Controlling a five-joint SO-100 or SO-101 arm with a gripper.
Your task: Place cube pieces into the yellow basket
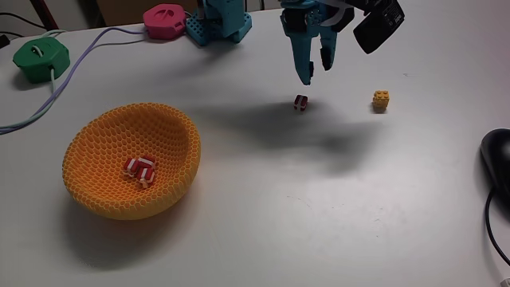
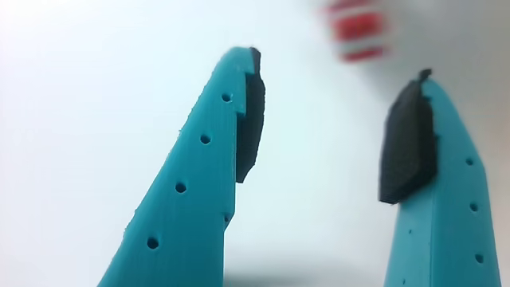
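On the white table (image 1: 319, 223), the spread, empty pincer (image 1: 316, 72) hovers above a blurred red cube (image 2: 358, 30).

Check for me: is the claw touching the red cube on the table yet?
Apart. In the wrist view the claw stands open with bare table between its pads, and the red cube lies beyond the fingertips, clear of both.

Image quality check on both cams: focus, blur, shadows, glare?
Fixed view: sharp overall; the arm throws a broad soft shadow on the table around and to the right of the red cube; no harsh glare. Wrist view: the teal gripper fingers are in focus, the red cube behind them is blurred, and the table looks washed out to near white.
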